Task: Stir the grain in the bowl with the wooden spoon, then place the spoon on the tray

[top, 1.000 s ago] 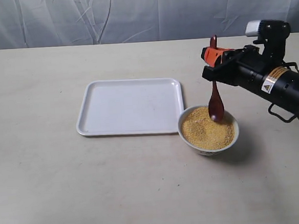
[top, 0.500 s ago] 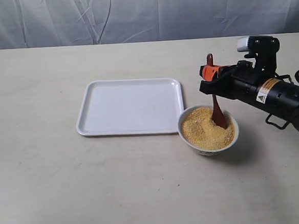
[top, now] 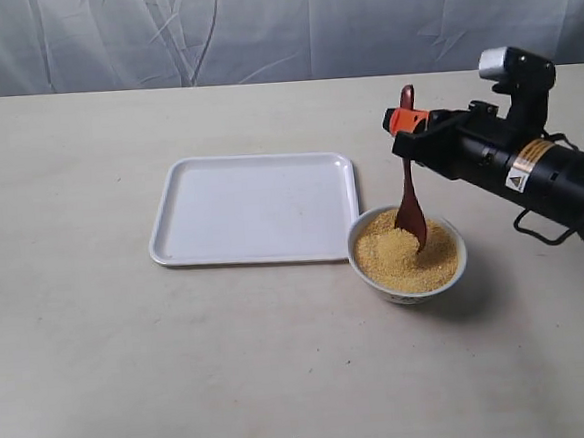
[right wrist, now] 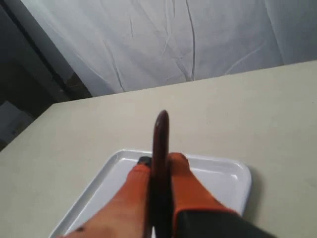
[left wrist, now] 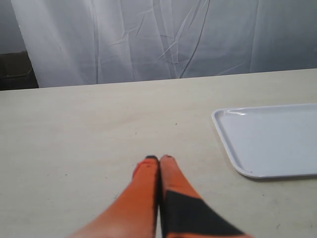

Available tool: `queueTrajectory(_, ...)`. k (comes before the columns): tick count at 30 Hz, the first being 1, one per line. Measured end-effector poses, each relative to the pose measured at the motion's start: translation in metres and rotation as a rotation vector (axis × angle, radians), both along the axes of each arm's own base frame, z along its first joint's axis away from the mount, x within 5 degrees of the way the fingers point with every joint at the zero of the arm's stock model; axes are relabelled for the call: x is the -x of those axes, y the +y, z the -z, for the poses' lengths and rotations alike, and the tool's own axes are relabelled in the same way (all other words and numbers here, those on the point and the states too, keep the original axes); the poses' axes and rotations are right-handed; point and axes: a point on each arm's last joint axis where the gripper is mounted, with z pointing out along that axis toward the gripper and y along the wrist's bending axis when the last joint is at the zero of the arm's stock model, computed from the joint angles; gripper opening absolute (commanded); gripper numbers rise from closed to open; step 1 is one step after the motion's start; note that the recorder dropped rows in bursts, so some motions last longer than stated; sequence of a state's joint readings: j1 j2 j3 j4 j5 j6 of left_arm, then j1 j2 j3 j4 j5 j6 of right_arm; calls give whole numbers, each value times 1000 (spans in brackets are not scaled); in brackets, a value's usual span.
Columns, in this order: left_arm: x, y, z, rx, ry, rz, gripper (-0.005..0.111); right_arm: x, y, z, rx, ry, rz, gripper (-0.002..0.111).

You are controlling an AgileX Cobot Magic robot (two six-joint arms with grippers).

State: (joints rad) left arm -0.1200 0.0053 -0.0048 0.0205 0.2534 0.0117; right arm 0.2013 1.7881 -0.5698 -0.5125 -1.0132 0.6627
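Observation:
A small white bowl point(top: 375, 273) of golden-yellow grain point(top: 390, 257) stands just off the front right corner of the white tray point(top: 251, 208). The dark reddish-brown wooden spoon point(top: 409, 207) stands nearly upright, its head dipped in the grain. My right gripper point(top: 406, 123) is shut on the spoon's handle point(right wrist: 161, 144) above the bowl, with the handle tip poking up past the orange fingers point(right wrist: 183, 183). In the right wrist view the tray point(right wrist: 223, 173) lies behind the fingers. My left gripper point(left wrist: 159, 158) is shut on nothing, over bare table near the tray's corner point(left wrist: 233, 144).
The beige table point(top: 182, 367) stretches around the tray and bowl. A white wrinkled curtain point(top: 258, 26) hangs along the far edge. The black right arm point(top: 529, 167) reaches in from the right. The left arm is out of the exterior view.
The spoon dropped into the grain, then shifted left and rose slightly with my right gripper. Bowl and tray have not moved.

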Motion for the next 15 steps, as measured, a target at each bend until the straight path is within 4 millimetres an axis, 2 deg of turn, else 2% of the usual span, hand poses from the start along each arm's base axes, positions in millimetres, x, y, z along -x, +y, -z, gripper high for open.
queueTrajectory(4, 0, 0, 0, 0, 0, 0, 0, 2, -3, -19, 28, -83, 20, -1)
queueTrajectory(6, 0, 0, 0, 0, 0, 0, 0, 1, -5, -22, 62, -91, 44, -1)
queueTrajectory(10, 0, 0, 0, 0, 0, 0, 0, 0, -7, -15, 135, -67, 60, -1)
queueTrajectory(15, 0, 0, 0, 0, 0, 0, 0, -3, -8, 5, 174, -22, 63, -1)
